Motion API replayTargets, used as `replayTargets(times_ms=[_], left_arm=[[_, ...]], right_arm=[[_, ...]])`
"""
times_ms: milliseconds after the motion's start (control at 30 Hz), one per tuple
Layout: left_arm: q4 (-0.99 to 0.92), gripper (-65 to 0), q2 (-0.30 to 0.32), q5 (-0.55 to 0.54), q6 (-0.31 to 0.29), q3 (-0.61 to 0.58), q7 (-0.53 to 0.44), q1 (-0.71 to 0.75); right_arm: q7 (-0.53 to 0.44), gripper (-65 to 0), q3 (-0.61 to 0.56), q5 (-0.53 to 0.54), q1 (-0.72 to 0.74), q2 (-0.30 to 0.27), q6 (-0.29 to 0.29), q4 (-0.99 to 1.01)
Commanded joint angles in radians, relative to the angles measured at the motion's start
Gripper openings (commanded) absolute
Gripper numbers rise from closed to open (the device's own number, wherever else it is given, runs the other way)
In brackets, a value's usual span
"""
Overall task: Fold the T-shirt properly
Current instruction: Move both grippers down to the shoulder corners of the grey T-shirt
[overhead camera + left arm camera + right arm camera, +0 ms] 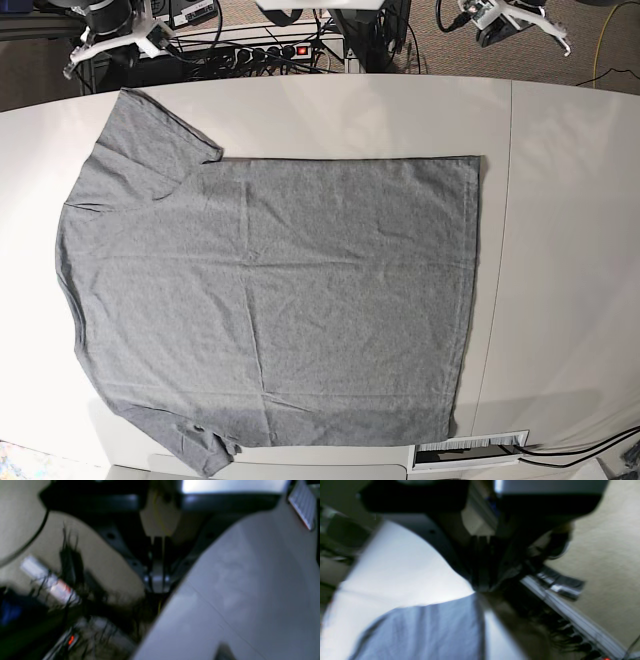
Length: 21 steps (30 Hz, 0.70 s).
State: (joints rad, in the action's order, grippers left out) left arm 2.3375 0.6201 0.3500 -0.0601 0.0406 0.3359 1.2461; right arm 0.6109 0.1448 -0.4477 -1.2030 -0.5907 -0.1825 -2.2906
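Well clear of end effectors point(75, 62): T-shirt point(270, 300)

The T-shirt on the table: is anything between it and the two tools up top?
Nothing visible. The T-shirt lies spread flat on the table with nothing on it. Both tools, left and right, hang shut beyond the table's far edge.

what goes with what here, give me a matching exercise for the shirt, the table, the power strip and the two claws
Column 1:
1. T-shirt
2. table
3. power strip
4. left claw
5. right claw

Column 2:
A. floor beyond the table, red switch
B. far edge, base view's left
C. spread flat, unfolded
D. far edge, base view's right
E. pale, under the shirt

Pairs: 1-C, 2-E, 3-A, 4-D, 5-B
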Motion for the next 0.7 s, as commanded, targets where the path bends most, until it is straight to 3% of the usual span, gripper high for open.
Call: replayTargets(times_ms=[0,100,300,400,667], left_arm=[[0.019,-65.0,0.023,0.016,-0.008,0.002,-0.046,0.003],[0.019,-65.0,0.051,0.013,-0.099,0.002,-0.054,-0.047],[0.019,-65.0,0.056,0.006,-0.105,0.002,-0.068,-0.171],[0.019,-65.0,0.056,0.005,-0.106,0.002,-0.124,-0.247],[-0.08,-65.0,0.056,-0.011,-0.121,0.001,-0.229,-0.426]], right_arm=[[0.0,-65.0,0.008,-0.022,-0.013,-0.008,0.008,-0.044],[0.019,-65.0,0.008,-0.051,-0.01,-0.008,0.007,-0.066],[0.051,-65.0,0.008,-0.119,-0.01,-0.008,0.007,-0.066],[0.051,-65.0,0.008,-0.163,-0.01,-0.008,0.007,-0.066],[0.026,-65.0,0.008,-0.161,0.032,-0.008,-0.009,-0.066]])
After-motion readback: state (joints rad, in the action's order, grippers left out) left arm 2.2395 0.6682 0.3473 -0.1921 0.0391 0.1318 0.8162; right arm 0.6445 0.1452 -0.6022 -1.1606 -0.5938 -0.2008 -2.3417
